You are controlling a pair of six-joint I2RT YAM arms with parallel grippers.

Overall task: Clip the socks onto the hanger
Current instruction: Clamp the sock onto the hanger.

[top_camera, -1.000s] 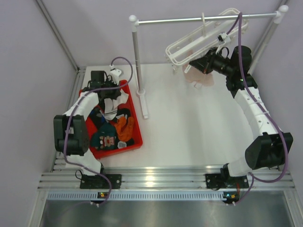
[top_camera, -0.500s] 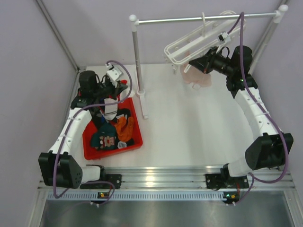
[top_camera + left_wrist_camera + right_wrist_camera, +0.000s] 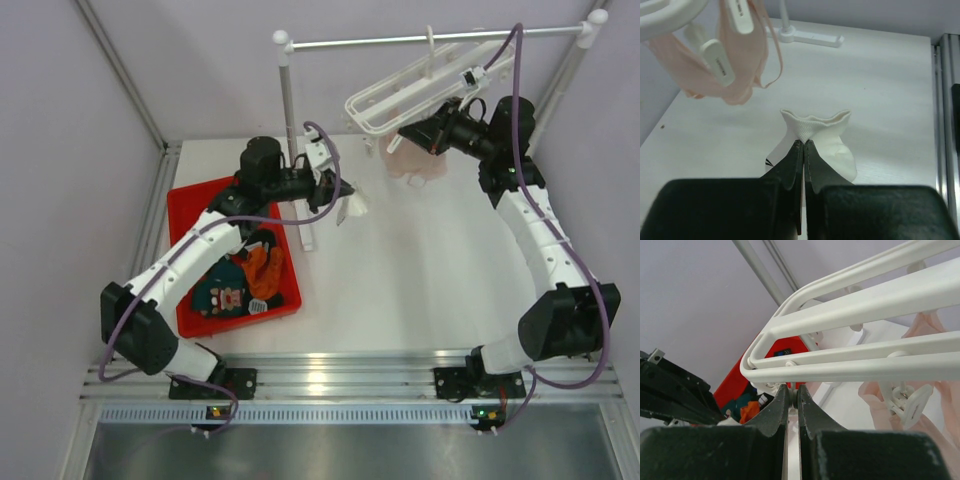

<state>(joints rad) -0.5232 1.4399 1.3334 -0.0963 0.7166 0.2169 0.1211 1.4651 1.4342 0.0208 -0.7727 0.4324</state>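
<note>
Pinching a white sock (image 3: pixel 815 135) by its cuff, the left jaws offer it toward the hanger (image 3: pixel 865 304), whose frame the right jaws clamp, tilting clips (image 3: pixel 717 62) within reach

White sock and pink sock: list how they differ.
The white sock is pinched at its cuff in the shut left pincer; the pink sock hangs from clips on the hanger. The white sock hangs by the rail post; the pink sock hangs farther right. Both are small, pale.

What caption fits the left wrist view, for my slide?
Shut left gripper pinching a white sock, hanger clips ahead.
</note>
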